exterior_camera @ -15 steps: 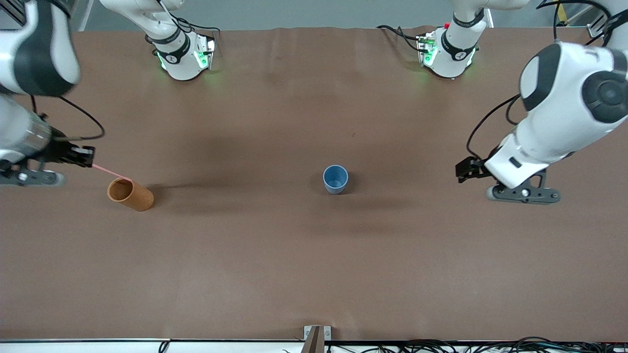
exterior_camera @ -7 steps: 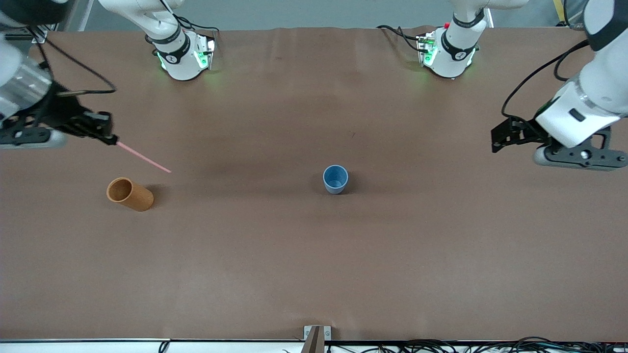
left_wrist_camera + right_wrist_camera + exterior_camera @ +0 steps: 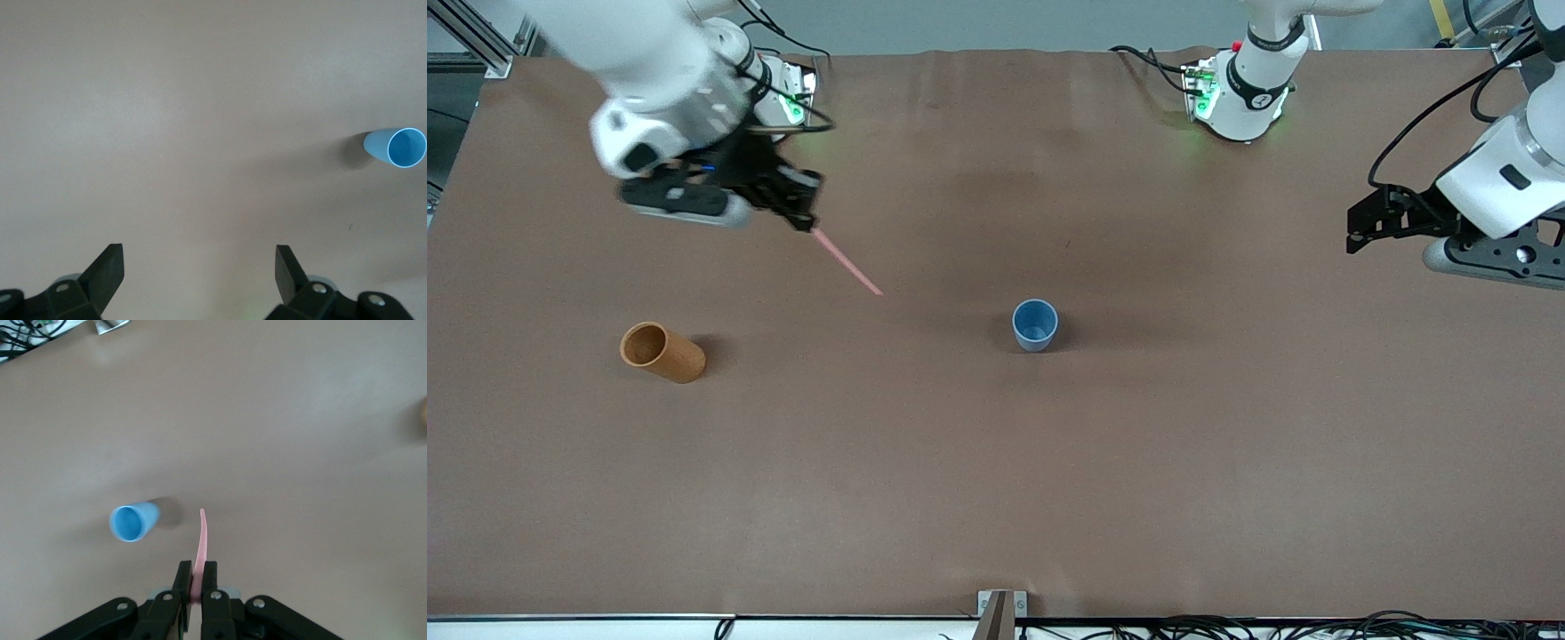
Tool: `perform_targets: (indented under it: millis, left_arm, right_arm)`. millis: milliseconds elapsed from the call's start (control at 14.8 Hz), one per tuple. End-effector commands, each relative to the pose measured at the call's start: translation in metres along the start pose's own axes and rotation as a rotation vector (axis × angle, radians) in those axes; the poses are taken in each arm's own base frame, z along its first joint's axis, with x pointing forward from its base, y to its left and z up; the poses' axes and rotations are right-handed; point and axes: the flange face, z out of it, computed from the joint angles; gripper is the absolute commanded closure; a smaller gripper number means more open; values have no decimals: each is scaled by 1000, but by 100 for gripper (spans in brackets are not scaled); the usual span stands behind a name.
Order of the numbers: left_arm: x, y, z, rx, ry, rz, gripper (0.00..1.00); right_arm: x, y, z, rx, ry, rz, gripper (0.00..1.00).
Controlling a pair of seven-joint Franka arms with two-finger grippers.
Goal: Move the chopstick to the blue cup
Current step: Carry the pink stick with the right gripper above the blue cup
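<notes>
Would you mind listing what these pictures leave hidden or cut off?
- Chopstick: its upper end sits between the shut fingers of the right gripper, front and right wrist views.
- Orange cup: cut by the right wrist view's edge.
- Left gripper, open: front view shows only its dark side.
- Blue cup: bottom unseen.

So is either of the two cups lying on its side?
Neither. The orange-brown cup, toward the right arm's end of the table: it stands upright, its open mouth facing up. The blue cup stands upright, mouth up.
</notes>
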Motion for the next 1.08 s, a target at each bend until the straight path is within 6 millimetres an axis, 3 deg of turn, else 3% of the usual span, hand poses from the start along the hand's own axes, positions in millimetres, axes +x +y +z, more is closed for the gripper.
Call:
perform_targets:
  millis: [0, 203, 407, 542, 746, 1017]
  left_arm:
    - [-21, -8, -18, 7, 5, 6, 0]
    - [-18, -4, -20, 3, 13, -5, 0]
    - [-19, -1, -22, 2, 16, -2, 0]
    - [-19, -1, -22, 2, 21, -1, 0]
    - [-18, -4, -23, 1, 29, -14, 0]
    - [-18, -5, -23, -1, 29, -56, 0]
  right_arm:
    - [-12, -68, 32, -6, 22, 66, 98]
    - [-39, -112, 70, -50, 61, 75, 98]
    - [-65, -136, 95, -34, 78, 76, 98]
    - [-75, -148, 114, -35, 95, 49, 98]
    - [-74, -151, 125, -41, 118, 35, 98]
    - [-94, -160, 151, -73, 108, -1, 97]
